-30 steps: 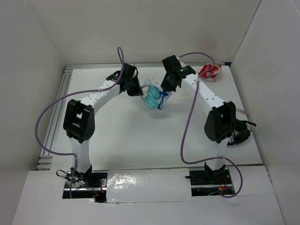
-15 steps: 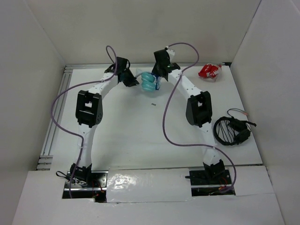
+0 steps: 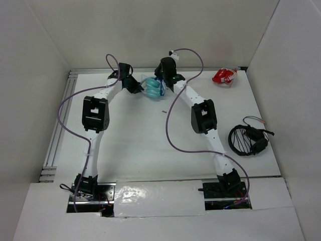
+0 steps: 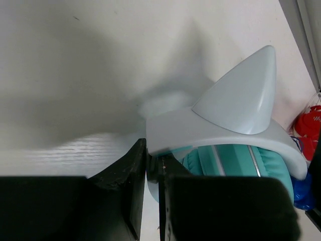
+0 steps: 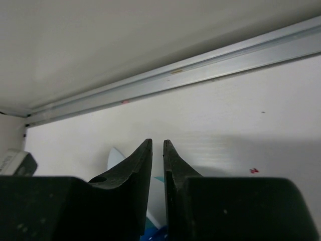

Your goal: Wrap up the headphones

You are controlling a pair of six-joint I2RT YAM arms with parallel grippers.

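Carried away from the arm bases over the last second: small over-ear headphones [image 3: 152, 88] with round teal ear cups and a white pointed-ear headband, now hanging between the two wrists near the far aluminium rail [image 3: 100, 71] of the white worktop [image 3: 130, 145]. Cannot tell whether lifted clear of the surface or just brushing it.

Both arms stretched out longer and straighter than a second ago. Uncovered by that reach on the right side: a black coiled bundle of cable and plastic [image 3: 248, 140]. Also lying bare at mid-worktop, a tiny dark speck [image 3: 164, 111].

Left gripper [image 4: 152, 153]: fingers clamped on the edge of the white headband [image 4: 215, 130], just below one pointed ear. Right gripper [image 5: 157, 145]: fingers closed down to a sliver of a gap; impossible to say whether the thin dark-blue cord [image 4: 301, 196] is pinched there.

Judging by the cord bunched beside the ear cups, probably mid-wrap, with the move toward the rail more a repositioning than a finished turn.

No brand, label or legible writing anywhere. White marks on the small red and white object [image 3: 224, 76] in the far right corner too small to read.
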